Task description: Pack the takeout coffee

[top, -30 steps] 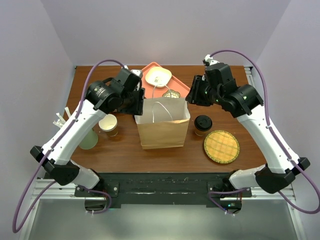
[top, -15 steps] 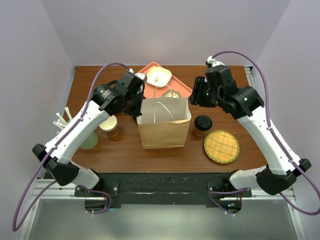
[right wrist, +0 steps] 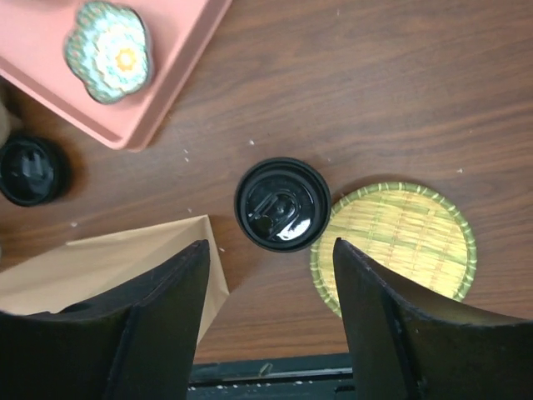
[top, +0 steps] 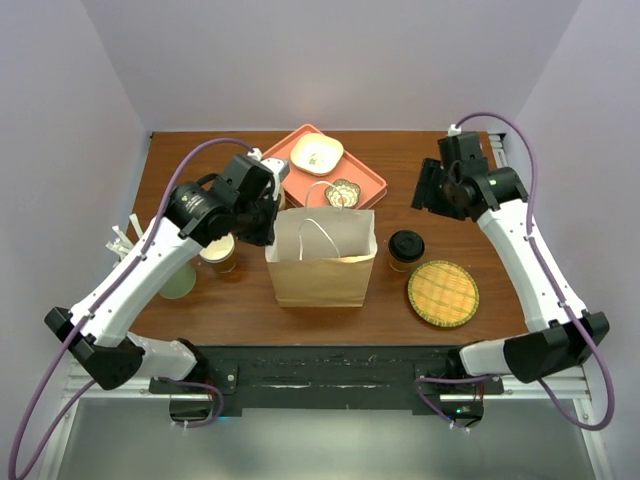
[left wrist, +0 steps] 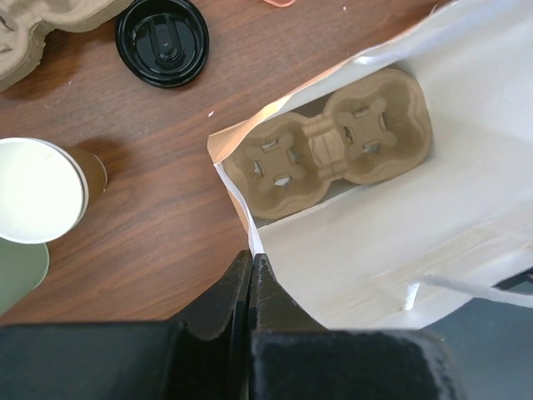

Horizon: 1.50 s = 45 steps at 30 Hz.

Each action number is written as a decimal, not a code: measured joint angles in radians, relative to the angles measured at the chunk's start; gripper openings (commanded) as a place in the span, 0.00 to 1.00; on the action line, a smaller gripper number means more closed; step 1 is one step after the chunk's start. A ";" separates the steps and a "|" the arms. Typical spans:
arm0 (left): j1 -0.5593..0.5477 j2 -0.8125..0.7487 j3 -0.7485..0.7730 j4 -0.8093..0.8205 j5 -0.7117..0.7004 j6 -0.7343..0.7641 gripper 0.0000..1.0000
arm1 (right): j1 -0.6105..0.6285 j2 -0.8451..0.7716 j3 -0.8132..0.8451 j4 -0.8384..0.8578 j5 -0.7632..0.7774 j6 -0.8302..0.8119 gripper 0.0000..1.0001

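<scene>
The takeout coffee, a small brown cup under a black lid, stands on the table just right of the open paper bag. My left gripper is shut on the bag's left rim; in the left wrist view the paper edge runs into the pinched jaws of the left gripper. A cardboard cup carrier lies in the bottom of the bag. My right gripper hovers open above and behind the coffee. In the right wrist view the coffee shows just beyond the spread tips of the right gripper, untouched.
A lidless cup stands left of the bag, with a loose black lid beyond it. A pink tray at the back carries a dish and a flower-shaped piece. A round bamboo coaster lies near the coffee.
My left gripper closed on the bag's left rim and the bag shifted slightly left and nearer. My right arm pulled back to the right, its jaws spreading wider.
</scene>
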<state>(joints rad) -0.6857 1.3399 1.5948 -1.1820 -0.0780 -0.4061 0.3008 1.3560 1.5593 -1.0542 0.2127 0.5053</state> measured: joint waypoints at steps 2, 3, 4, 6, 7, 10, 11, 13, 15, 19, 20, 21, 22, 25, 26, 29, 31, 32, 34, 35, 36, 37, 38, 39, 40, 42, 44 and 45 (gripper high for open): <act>0.000 -0.002 0.000 -0.014 -0.004 0.005 0.08 | -0.002 0.019 -0.029 0.004 -0.019 -0.015 0.71; 0.000 -0.002 0.000 -0.020 -0.008 0.005 0.13 | -0.002 0.027 -0.045 0.008 -0.025 -0.018 0.74; 0.000 -0.002 0.001 -0.026 -0.015 0.003 0.17 | -0.002 0.035 -0.071 0.014 -0.034 -0.024 0.76; 0.000 -0.002 0.001 -0.034 -0.029 0.003 0.34 | -0.001 0.047 -0.123 0.026 -0.047 -0.029 0.81; 0.000 -0.002 0.002 -0.040 -0.037 0.001 0.41 | -0.001 0.050 -0.156 0.034 -0.048 -0.032 0.84; 0.000 -0.002 0.008 -0.055 -0.054 -0.002 0.50 | -0.001 0.065 -0.232 0.037 -0.045 -0.039 0.84; 0.000 -0.002 0.014 -0.062 -0.058 -0.005 0.53 | -0.001 0.068 -0.240 0.040 -0.044 -0.042 0.84; 0.000 -0.003 0.028 -0.067 -0.066 -0.005 0.56 | -0.001 0.076 -0.263 0.057 -0.044 -0.053 0.82; 0.000 -0.006 0.038 -0.069 -0.073 -0.005 0.58 | -0.002 0.081 -0.280 0.084 -0.046 -0.062 0.81; 0.000 -0.015 0.040 -0.076 -0.084 -0.006 0.59 | -0.002 0.113 -0.292 0.130 -0.056 -0.084 0.78; 0.000 -0.016 0.040 -0.078 -0.085 -0.006 0.60 | -0.002 0.125 -0.292 0.139 -0.061 -0.089 0.78; 0.000 -0.016 0.040 -0.079 -0.086 -0.006 0.60 | -0.002 0.137 -0.292 0.147 -0.070 -0.092 0.78; 0.000 -0.017 0.040 -0.079 -0.086 -0.006 0.61 | -0.002 0.147 -0.292 0.152 -0.075 -0.096 0.78; 0.000 -0.018 0.040 -0.081 -0.086 -0.006 0.61 | -0.002 0.169 -0.304 0.171 -0.082 -0.106 0.80; 0.000 -0.018 0.040 -0.081 -0.087 -0.006 0.61 | -0.002 0.174 -0.307 0.172 -0.083 -0.108 0.80; 0.000 -0.019 0.040 -0.082 -0.087 -0.006 0.61 | -0.002 0.181 -0.307 0.182 -0.093 -0.116 0.81; 0.000 -0.020 0.040 -0.082 -0.088 -0.006 0.61 | -0.002 0.185 -0.306 0.184 -0.096 -0.121 0.81; 0.000 -0.021 0.040 -0.083 -0.089 -0.006 0.61 | -0.002 0.186 -0.306 0.186 -0.098 -0.122 0.81; 0.000 -0.021 0.040 -0.083 -0.092 -0.006 0.62 | -0.002 0.189 -0.301 0.186 -0.099 -0.124 0.81; 0.000 -0.021 0.040 -0.084 -0.093 -0.006 0.62 | -0.002 0.190 -0.299 0.185 -0.099 -0.125 0.81; 0.000 -0.021 0.040 -0.084 -0.095 -0.006 0.62 | -0.002 0.192 -0.295 0.184 -0.099 -0.125 0.81; 0.000 -0.021 0.040 -0.084 -0.096 -0.006 0.62 | -0.002 0.192 -0.291 0.183 -0.099 -0.125 0.81; 0.000 -0.021 0.040 -0.084 -0.099 -0.006 0.63 | -0.002 0.193 -0.285 0.182 -0.100 -0.125 0.81; 0.000 -0.021 0.040 -0.084 -0.102 -0.006 0.63 | -0.002 0.193 -0.279 0.182 -0.100 -0.125 0.81; 0.000 -0.021 0.040 -0.084 -0.105 -0.006 0.63 | -0.002 0.193 -0.273 0.181 -0.100 -0.125 0.81; 0.000 -0.022 0.040 -0.084 -0.111 -0.011 0.63 | -0.002 0.193 -0.263 0.182 -0.103 -0.125 0.81; 0.000 -0.022 0.040 -0.084 -0.116 -0.014 0.63 | -0.001 0.193 -0.262 0.183 -0.106 -0.125 0.82; 0.000 -0.022 0.040 -0.084 -0.117 -0.018 0.63 | 0.000 0.193 -0.262 0.183 -0.108 -0.124 0.82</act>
<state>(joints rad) -0.6857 1.3178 1.6344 -1.2659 -0.1951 -0.4244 0.3012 1.5490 1.2972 -0.8711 0.1043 0.3809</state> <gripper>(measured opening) 0.628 0.812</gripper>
